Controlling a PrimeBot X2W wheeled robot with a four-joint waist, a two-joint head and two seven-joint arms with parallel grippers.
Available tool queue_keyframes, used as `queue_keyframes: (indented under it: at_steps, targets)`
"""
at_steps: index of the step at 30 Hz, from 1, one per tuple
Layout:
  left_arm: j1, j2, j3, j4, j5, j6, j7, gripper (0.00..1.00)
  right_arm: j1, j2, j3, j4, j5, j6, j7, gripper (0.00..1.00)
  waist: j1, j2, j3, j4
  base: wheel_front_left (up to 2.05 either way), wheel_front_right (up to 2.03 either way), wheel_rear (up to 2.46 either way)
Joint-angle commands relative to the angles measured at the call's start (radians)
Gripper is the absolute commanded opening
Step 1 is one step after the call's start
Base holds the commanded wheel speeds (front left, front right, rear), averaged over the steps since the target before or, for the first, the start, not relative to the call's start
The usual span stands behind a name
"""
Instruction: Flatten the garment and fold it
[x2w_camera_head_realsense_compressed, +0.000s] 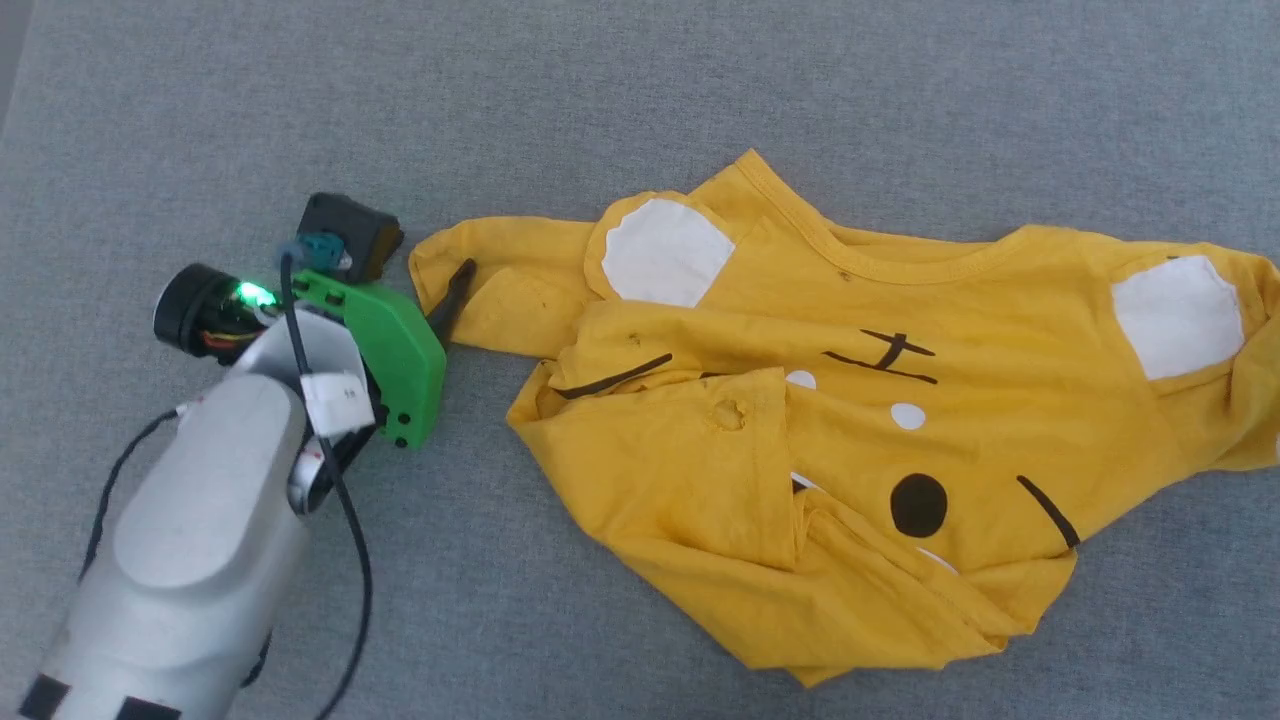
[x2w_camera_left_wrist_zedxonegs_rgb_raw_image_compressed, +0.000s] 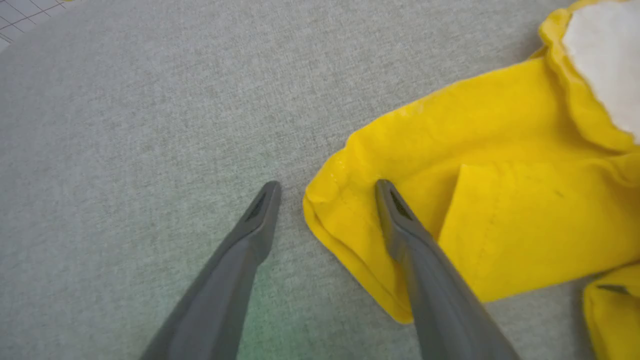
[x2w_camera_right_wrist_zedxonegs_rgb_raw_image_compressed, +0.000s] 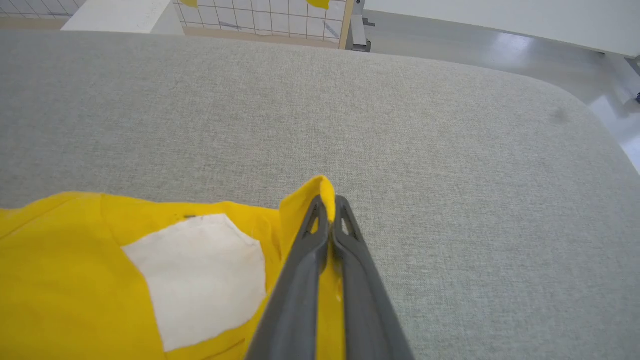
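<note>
Right of the black oval (x2w_camera_head_realsense_compressed: 918, 504), the T-shirt (x2w_camera_head_realsense_compressed: 1000, 330) runs off the head view's edge; left of it, a fold (x2w_camera_head_realsense_compressed: 680, 480) hides print.

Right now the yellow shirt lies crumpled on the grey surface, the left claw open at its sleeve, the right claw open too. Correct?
Not quite: the right claw is shut, pinching an edge of the shirt; the right wrist view shows it. The rest stands.

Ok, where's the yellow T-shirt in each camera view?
Head view: T-shirt fills centre and right.
Left wrist view: right side, sleeve end at the open left gripper.
Right wrist view: lower left, an edge pinched in the shut right gripper.
Shared landmark: the grey fabric surface beneath it.
</note>
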Motion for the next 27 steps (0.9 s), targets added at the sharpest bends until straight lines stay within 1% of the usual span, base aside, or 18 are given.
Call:
queue_keyframes:
  at_steps: [1, 3, 4, 5, 7, 9, 11, 14, 16, 18, 20, 23, 27]
  targets:
    - [-0.007, 0.01, -0.028, 0.02, -0.024, -0.004, 0.03, 1.0, 0.0, -0.003, -0.001, -0.008, 0.005, -0.002, 0.004, 0.0, -0.0001, 0.0, 0.003, -0.001, 0.0, 0.0, 0.0]
    - [-0.021, 0.028, -0.057, 0.032, -0.046, -0.004, 0.062, 1.0, -0.001, -0.003, 0.001, -0.014, 0.005, -0.002, 0.009, 0.0, -0.0001, 0.0, 0.007, -0.001, 0.0, 0.0, 0.0]
    - [-0.024, 0.033, -0.073, 0.044, -0.064, -0.004, 0.087, 0.38, -0.002, -0.002, 0.003, -0.016, 0.004, -0.002, 0.011, 0.0, -0.0001, 0.0, 0.009, -0.002, 0.0, 0.0, 0.0]
    - [-0.025, 0.037, -0.092, 0.051, -0.082, -0.004, 0.11, 0.0, -0.002, 0.001, 0.005, -0.018, 0.003, -0.002, 0.013, 0.0, -0.0001, 0.0, 0.01, -0.003, 0.0, 0.0, 0.0]
    - [-0.027, 0.052, -0.139, 0.058, -0.129, -0.004, 0.17, 0.0, -0.003, 0.005, 0.009, -0.021, 0.001, -0.002, 0.016, 0.0, -0.0001, 0.0, 0.011, -0.005, 0.0, 0.0, 0.0]
    - [-0.035, 0.066, -0.161, 0.052, -0.172, -0.004, 0.191, 0.0, -0.006, 0.005, 0.011, -0.021, 0.001, -0.002, 0.018, 0.0, -0.0001, 0.0, 0.012, -0.006, 0.0, 0.0, 0.0]
    - [-0.046, 0.078, -0.167, 0.048, -0.188, -0.004, 0.169, 0.0, -0.01, 0.003, 0.011, -0.015, 0.005, -0.002, 0.008, 0.0, -0.0001, 0.0, 0.005, -0.006, 0.0, 0.0, 0.0]
    - [-0.051, 0.078, -0.15, 0.059, -0.196, -0.004, 0.103, 0.0, -0.013, 0.002, 0.016, -0.009, 0.007, -0.002, -0.023, 0.0, -0.0001, 0.0, -0.015, -0.009, 0.0, 0.0, 0.0]
    - [-0.048, 0.066, -0.117, 0.063, -0.218, 0.003, 0.043, 0.0, -0.016, 0.007, 0.022, -0.008, 0.007, -0.002, -0.05, 0.0, -0.0001, 0.0, -0.038, -0.012, 0.0, 0.0, 0.0]
    - [-0.041, 0.044, -0.058, 0.059, -0.28, 0.007, -0.017, 0.0, -0.018, 0.01, 0.039, -0.009, 0.014, -0.002, -0.078, 0.0, -0.0001, 0.0, -0.07, -0.015, 0.0, 0.0, 0.0]
    - [-0.037, 0.037, 0.003, 0.04, -0.336, 0.01, -0.067, 0.0, -0.021, 0.016, 0.054, -0.012, 0.028, -0.002, -0.098, 0.0, -0.0001, 0.0, -0.105, -0.018, 0.0, 0.0, 0.0]
    - [-0.047, 0.06, 0.088, -0.014, -0.38, 0.025, -0.133, 0.0, -0.036, -0.003, 0.105, -0.024, 0.044, -0.002, -0.126, 0.0, -0.0001, 0.0, -0.157, -0.024, 0.0, 0.0, 0.0]
    - [-0.064, 0.112, 0.157, -0.101, -0.368, 0.065, -0.186, 0.0, -0.091, -0.029, 0.18, -0.025, 0.07, -0.002, -0.15, 0.0, -0.0001, 0.0, -0.22, -0.038, 0.0, 0.0, 0.0]
